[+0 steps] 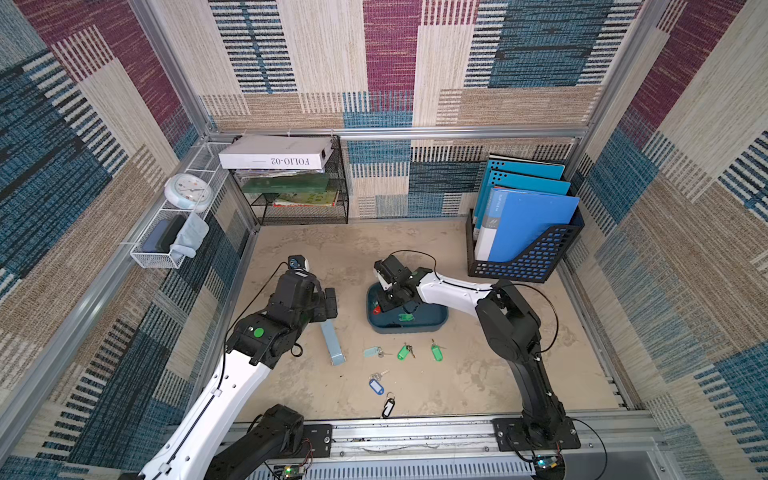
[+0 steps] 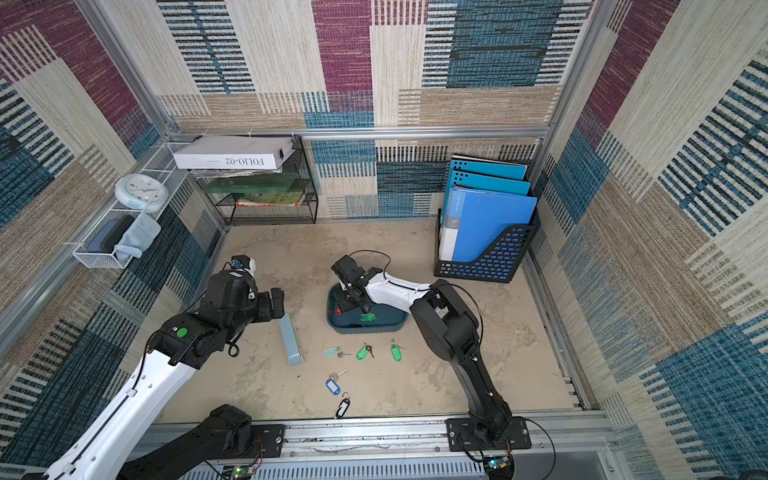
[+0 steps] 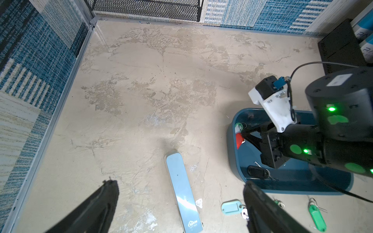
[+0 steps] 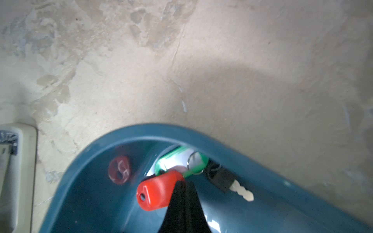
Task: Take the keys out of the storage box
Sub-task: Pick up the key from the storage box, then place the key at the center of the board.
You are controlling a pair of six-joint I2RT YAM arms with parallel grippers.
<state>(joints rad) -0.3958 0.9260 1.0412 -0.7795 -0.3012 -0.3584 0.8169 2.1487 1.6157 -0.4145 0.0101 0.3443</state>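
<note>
Right hand (image 4: pixel 182 187) clamped shut on the red-tagged key (image 4: pixel 156 194) in a corner of the storage box (image 1: pixel 415 329); left hand (image 3: pixel 179 184) spread wide and empty over the bench (image 1: pixel 478 382)
The bite looks to catch only the tag's edge, so a lift could drop it, or hook the green-tagged key (image 4: pixel 179 161) just beside it. The keys, counted: five out on the bench, namely pale teal key (image 1: pixel 372 352), green key (image 1: pixel 403 352), second green key (image 1: pixel 436 352), blue key (image 1: pixel 376 386), black key (image 1: pixel 388 408); four seen in the box, namely the red, that green, a mid-box green key (image 1: pixel 405 318), a black-tagged key (image 3: pixel 256 171); the arm may hide more. One pale blue stapler (image 1: pixel 332 343)
</note>
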